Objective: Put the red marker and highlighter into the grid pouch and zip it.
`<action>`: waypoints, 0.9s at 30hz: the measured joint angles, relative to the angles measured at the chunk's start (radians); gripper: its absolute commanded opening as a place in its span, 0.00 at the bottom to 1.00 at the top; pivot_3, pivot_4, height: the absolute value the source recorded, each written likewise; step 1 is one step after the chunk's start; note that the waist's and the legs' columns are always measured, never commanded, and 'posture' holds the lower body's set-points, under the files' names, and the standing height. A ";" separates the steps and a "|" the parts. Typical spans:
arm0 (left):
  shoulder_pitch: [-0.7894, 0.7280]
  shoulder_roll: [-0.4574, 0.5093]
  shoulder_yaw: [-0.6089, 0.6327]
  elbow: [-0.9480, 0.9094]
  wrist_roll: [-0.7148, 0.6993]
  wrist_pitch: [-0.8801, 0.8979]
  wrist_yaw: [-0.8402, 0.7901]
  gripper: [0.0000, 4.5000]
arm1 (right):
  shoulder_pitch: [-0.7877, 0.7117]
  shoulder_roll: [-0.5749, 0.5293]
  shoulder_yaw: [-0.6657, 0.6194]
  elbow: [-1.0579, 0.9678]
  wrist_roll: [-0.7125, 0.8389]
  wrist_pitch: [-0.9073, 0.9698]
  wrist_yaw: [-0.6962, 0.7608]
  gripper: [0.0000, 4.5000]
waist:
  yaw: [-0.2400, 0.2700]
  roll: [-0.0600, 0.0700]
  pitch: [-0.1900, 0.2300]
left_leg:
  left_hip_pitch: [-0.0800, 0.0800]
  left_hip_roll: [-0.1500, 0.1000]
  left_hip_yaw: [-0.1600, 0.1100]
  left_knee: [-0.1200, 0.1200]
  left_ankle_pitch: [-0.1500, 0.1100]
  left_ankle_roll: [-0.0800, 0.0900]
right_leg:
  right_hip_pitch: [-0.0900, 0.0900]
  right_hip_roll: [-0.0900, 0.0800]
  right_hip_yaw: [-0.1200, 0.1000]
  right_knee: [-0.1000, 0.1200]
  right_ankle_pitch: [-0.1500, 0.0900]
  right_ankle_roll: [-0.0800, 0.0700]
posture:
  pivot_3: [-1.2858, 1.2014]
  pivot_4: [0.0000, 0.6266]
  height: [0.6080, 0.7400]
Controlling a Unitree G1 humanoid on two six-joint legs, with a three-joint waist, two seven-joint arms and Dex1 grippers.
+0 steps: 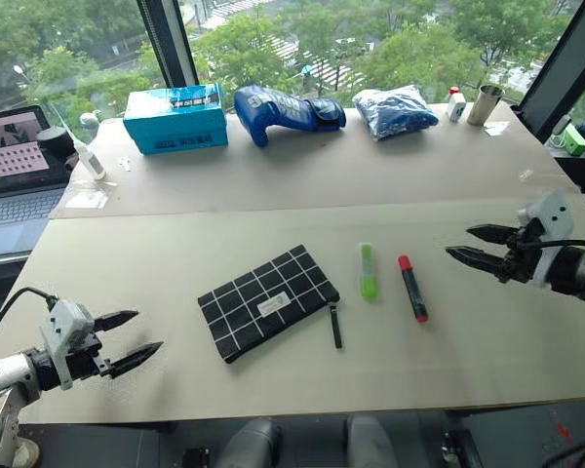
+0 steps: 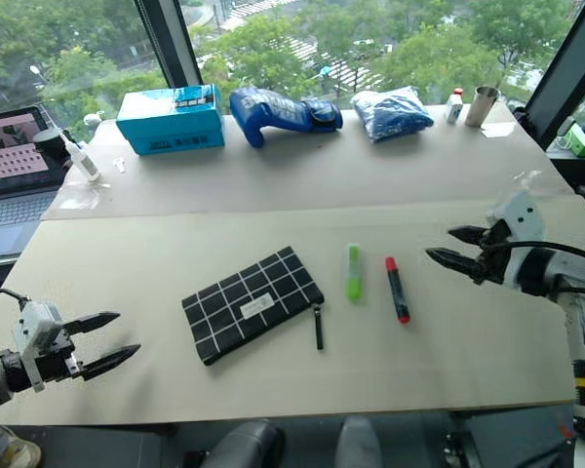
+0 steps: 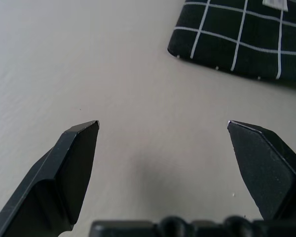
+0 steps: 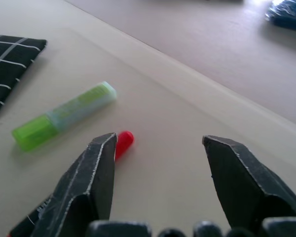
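Approaching the grid pouch, the right gripper (image 1: 473, 246) hovers to its right, fingers spread and empty; it should go on left to the pouch's right end, by the zip. The highlighter (image 1: 368, 270) lies just left of the red marker. The grid pouch (image 1: 267, 301) lies flat further left, contents unseen. The left gripper (image 1: 136, 339) waits spread at the near left.

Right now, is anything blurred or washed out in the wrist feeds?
Right wrist view: highlighter fairly sharp, far tabletop and blue bag soft, window glare behind. Left wrist view: even light, pouch clear, faint shadow between the claw's tips.
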 measured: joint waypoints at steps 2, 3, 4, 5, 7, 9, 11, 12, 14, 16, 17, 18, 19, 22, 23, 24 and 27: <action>-0.008 -0.004 -0.002 0.001 0.007 -0.058 -0.003 1.00 | -0.037 0.028 0.069 -0.015 -0.003 0.003 0.019 0.28 | -0.001 -0.001 0.000 | 0.000 0.000 0.000 0.000 0.000 0.000 | 0.000 0.000 0.000 0.000 0.000 0.000 | 0.52 0.24 0.99; -0.010 -0.004 -0.002 0.001 0.017 -0.090 -0.004 1.00 | -0.058 0.047 0.109 -0.021 -0.011 0.003 0.029 0.24 | -0.001 -0.002 0.000 | 0.000 0.000 0.000 0.001 0.000 0.000 | 0.000 0.000 0.000 0.000 0.000 0.000 | 0.52 0.24 0.99; -0.015 -0.003 -0.007 -0.002 0.037 -0.131 -0.006 1.00 | -0.080 0.073 0.161 -0.029 -0.023 0.003 0.036 0.14 | -0.002 -0.002 0.000 | 0.000 0.000 0.000 0.001 0.000 0.000 | 0.000 0.000 0.000 0.000 0.000 0.000 | 0.52 0.24 0.99; -0.018 -0.001 -0.012 -0.003 0.047 -0.157 -0.006 1.00 | -0.092 0.093 0.194 -0.030 -0.031 0.002 0.043 0.07 | -0.002 -0.002 0.000 | 0.000 0.000 0.000 0.000 0.000 0.000 | 0.000 0.000 0.000 0.000 0.000 0.000 | 0.52 0.24 0.99; -0.029 0.001 -0.037 -0.006 0.082 -0.223 -0.003 1.00 | -0.124 0.143 0.275 -0.012 -0.067 -0.021 0.057 0.01 | -0.003 -0.002 0.000 | 0.000 0.000 0.000 0.000 0.000 -0.001 | -0.001 0.000 0.000 0.000 0.000 0.000 | 0.52 0.24 0.99; -0.040 0.001 -0.064 -0.016 0.108 -0.256 0.005 1.00 | -0.164 0.201 0.322 0.038 -0.096 -0.047 0.062 0.01 | -0.002 -0.002 0.000 | 0.000 0.000 0.000 0.001 0.003 -0.005 | -0.001 0.000 0.000 0.000 0.001 0.000 | 0.52 0.24 0.99; -0.047 0.003 -0.089 -0.035 0.129 -0.275 0.012 1.00 | -0.193 0.241 0.360 0.079 -0.119 -0.072 0.068 0.01 | -0.001 -0.002 0.000 | 0.000 0.000 0.000 0.001 0.003 -0.006 | -0.001 0.000 0.000 0.001 0.001 0.000 | 0.52 0.24 0.99; -0.044 0.011 -0.102 -0.044 0.147 -0.290 0.014 1.00 | -0.207 0.255 0.382 0.104 -0.144 -0.093 0.071 0.01 | -0.002 -0.002 0.000 | -0.001 0.000 0.000 0.001 0.003 -0.006 | -0.002 0.000 0.000 0.000 0.001 0.001 | 0.52 0.24 0.99; -0.041 0.030 -0.118 -0.046 0.171 -0.301 0.015 1.00 | -0.220 0.275 0.410 0.138 -0.179 -0.120 0.070 0.01 | -0.003 -0.002 0.000 | 0.000 0.000 0.000 0.000 0.003 -0.007 | -0.003 0.000 0.000 0.001 0.001 0.001 | 0.52 0.24 0.99; -0.040 0.053 -0.141 -0.048 0.207 -0.322 0.016 1.00 | -0.245 0.319 0.444 0.185 -0.222 -0.142 0.055 0.01 | -0.006 -0.003 0.000 | 0.000 0.000 0.000 0.000 0.003 -0.007 | -0.004 0.000 -0.001 0.002 0.001 0.000 | 0.52 0.24 0.99; -0.045 0.057 -0.154 -0.052 0.217 -0.333 0.017 1.00 | -0.252 0.338 0.457 0.192 -0.236 -0.144 0.049 0.01 | -0.007 -0.003 0.000 | -0.001 0.000 0.001 0.000 0.003 -0.007 | -0.006 0.000 -0.001 0.003 0.001 0.000 | 0.52 0.24 0.99; -0.053 0.058 -0.165 -0.058 0.225 -0.338 0.020 1.00 | -0.259 0.352 0.470 0.192 -0.246 -0.146 0.049 0.01 | -0.008 -0.003 0.000 | -0.001 0.000 0.001 0.000 0.003 -0.008 | -0.006 0.000 -0.001 0.004 0.001 0.000 | 0.52 0.24 0.99; -0.060 0.062 -0.173 -0.065 0.232 -0.340 0.022 1.00 | -0.265 0.362 0.482 0.192 -0.255 -0.147 0.049 0.01 | -0.007 -0.003 0.000 | -0.001 0.000 0.001 0.000 0.003 -0.008 | -0.006 0.000 -0.001 0.004 0.001 0.000 | 0.52 0.24 0.99; -0.100 0.069 -0.216 -0.071 0.252 -0.360 0.024 1.00 | -0.285 0.392 0.516 0.191 -0.275 -0.155 0.059 0.01 | -0.007 -0.003 0.000 | -0.001 0.000 0.001 0.000 0.003 -0.008 | -0.007 0.000 -0.001 0.004 0.001 0.000 | 0.52 0.24 0.99; -0.110 0.069 -0.226 -0.073 0.256 -0.364 0.024 1.00 | -0.288 0.400 0.528 0.190 -0.281 -0.158 0.063 0.01 | -0.006 -0.003 0.000 | -0.001 0.000 0.001 0.000 0.003 -0.008 | -0.007 0.000 -0.001 0.004 0.001 0.000 | 0.52 0.24 0.99; -0.123 0.069 -0.238 -0.073 0.262 -0.368 0.025 1.00 | -0.288 0.407 0.536 0.189 -0.288 -0.164 0.068 0.01 | -0.005 -0.003 0.000 | -0.001 0.000 0.001 0.000 0.003 -0.008 | -0.007 0.000 -0.001 0.004 0.001 0.000 | 0.52 0.24 0.99; -0.161 0.069 -0.276 -0.073 0.273 -0.374 0.025 1.00 | -0.288 0.423 0.540 0.189 -0.298 -0.172 0.065 0.01 | -0.004 -0.003 0.000 | -0.001 0.000 0.001 0.001 0.003 -0.008 | -0.007 0.000 -0.001 0.004 0.002 0.000 | 0.52 0.24 0.99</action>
